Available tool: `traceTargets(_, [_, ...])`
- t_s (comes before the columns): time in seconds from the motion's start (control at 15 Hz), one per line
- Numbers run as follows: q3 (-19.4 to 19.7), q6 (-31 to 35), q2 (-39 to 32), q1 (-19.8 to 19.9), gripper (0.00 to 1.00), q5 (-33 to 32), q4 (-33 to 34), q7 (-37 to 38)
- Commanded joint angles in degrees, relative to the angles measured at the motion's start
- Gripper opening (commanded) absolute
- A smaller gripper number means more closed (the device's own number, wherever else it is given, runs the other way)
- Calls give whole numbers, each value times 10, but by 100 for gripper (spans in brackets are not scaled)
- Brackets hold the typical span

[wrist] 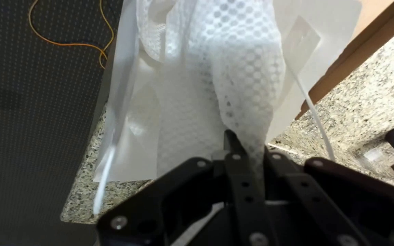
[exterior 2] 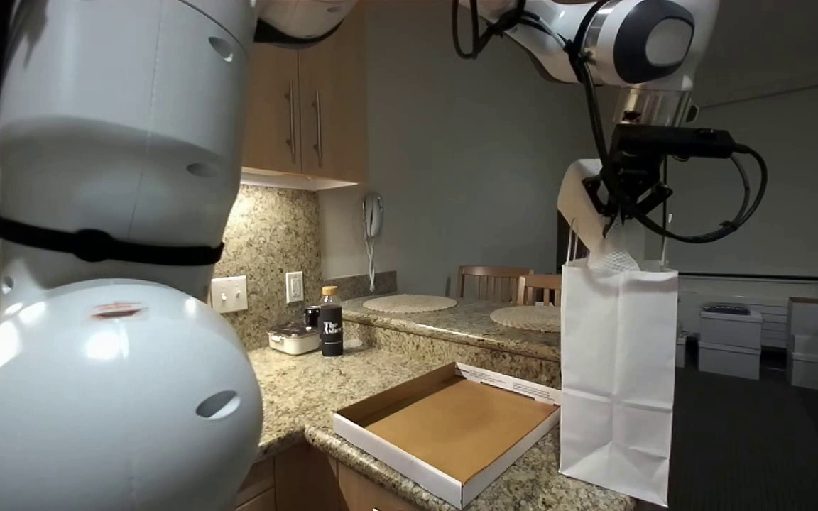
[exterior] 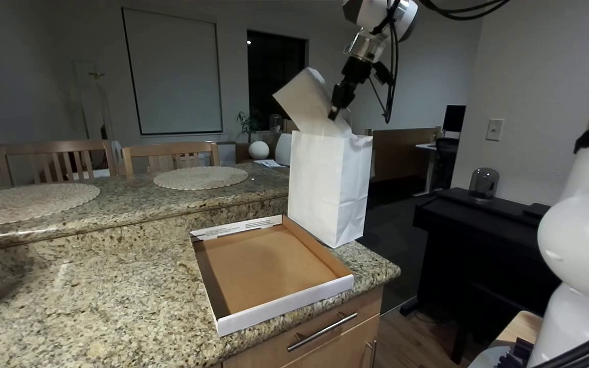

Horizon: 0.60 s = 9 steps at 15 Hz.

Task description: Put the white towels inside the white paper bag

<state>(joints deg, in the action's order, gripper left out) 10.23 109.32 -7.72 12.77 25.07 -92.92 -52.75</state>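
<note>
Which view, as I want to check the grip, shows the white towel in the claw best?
The wrist view: there the white towel shows large, its honeycomb pattern clear, narrowing where the claw pinches it. Both exterior views show it smaller, at the mouth of the white paper bag, partly hidden by the claw.

In an exterior view, the camera is facing chairs (exterior: pixel 172 149) across the counter (exterior: pixel 120 296); in an exterior view, it is looking past the nearby arm (exterior 2: pixel 114 184). Both are framing the bag (exterior: pixel 316 181); the wrist camera is peering closely down.
</note>
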Motion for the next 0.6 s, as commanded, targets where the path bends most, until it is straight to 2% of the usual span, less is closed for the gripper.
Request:
traceTargets(0.0, [-3, 12, -1, 12, 2, -1, -27, -26])
traceTargets(0.53, [-2, 50, 16, 17, 2, -5, -105, -73])
